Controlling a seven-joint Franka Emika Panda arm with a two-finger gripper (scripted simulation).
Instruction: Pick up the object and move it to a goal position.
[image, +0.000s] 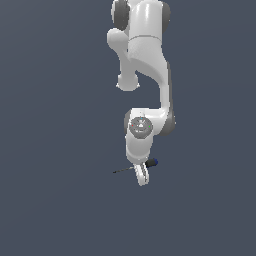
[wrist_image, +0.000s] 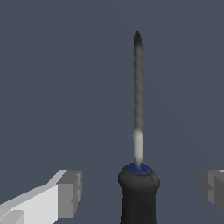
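black-handled screwdriver (wrist_image: 138, 131), one only, lying between two grey fingertips (wrist_image: 70, 192), jaws apart, not touching it

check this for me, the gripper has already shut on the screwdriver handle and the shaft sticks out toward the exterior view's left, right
Not quite. The wrist view shows the gripper open: both fingers stand apart from the screwdriver handle, gaps on either side. The shaft does point toward the exterior view's left.
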